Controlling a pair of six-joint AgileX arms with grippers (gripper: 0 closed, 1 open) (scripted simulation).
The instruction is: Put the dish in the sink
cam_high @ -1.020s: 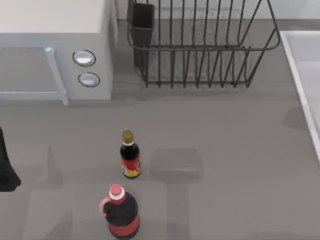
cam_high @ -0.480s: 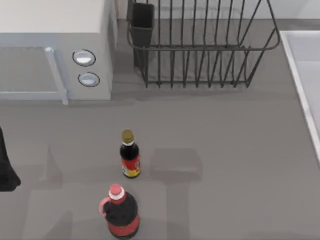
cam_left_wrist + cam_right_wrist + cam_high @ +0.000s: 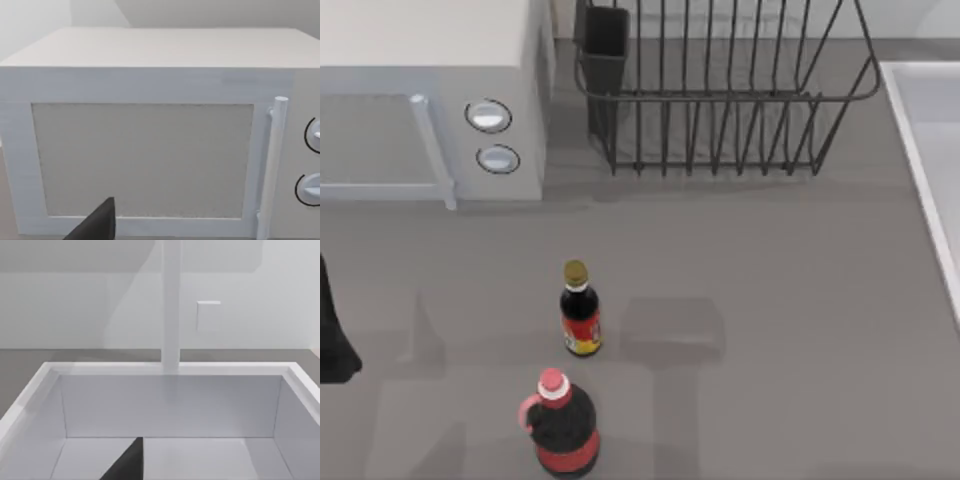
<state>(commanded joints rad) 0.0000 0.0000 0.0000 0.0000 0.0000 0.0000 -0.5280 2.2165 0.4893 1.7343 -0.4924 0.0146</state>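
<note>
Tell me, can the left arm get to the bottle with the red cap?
Probably yes. The left arm sits at the table's left edge, and only bare table lies between it and the red-capped bottle. The gold-capped bottle stands just behind.

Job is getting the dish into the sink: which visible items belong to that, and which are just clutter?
Belongs to the job:
sink

Just lying about:
microwave
dish rack
dark sauce bottle
red-capped jug

The left arm sits at the table's left edge.
</note>
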